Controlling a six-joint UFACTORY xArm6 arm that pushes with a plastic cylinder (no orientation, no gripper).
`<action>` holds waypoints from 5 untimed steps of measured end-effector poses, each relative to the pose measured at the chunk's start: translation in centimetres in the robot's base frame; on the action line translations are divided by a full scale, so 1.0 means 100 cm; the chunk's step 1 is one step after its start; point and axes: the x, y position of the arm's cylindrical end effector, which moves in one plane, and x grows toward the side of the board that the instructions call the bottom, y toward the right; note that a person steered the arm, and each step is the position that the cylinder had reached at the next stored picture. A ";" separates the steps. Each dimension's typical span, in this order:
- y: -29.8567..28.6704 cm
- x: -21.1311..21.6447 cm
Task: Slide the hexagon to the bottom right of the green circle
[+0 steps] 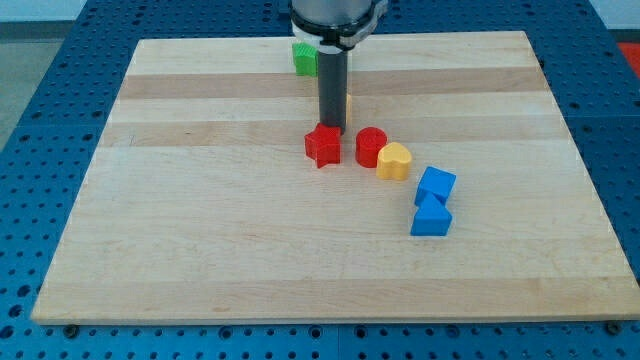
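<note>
The yellow hexagon (347, 103) shows only as a thin sliver at the right edge of my rod; the rest is hidden behind it. The green circle is hidden behind the rod and arm near the view's top. A green block (303, 58) beside it is partly visible; its shape is unclear. My tip (330, 127) rests just behind the red star (322, 146), touching or nearly touching it. A red cylinder (371, 147) stands to the star's right, and a yellow heart (394, 160) touches that cylinder's lower right.
A blue cube-like block (436, 185) and a blue wedge-like block (431, 216) sit together right of centre. The wooden board (200, 250) lies on a blue pegboard table. The arm's body enters at the view's top.
</note>
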 end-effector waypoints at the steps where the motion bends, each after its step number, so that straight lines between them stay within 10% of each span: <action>1: 0.000 -0.023; 5: 0.000 -0.083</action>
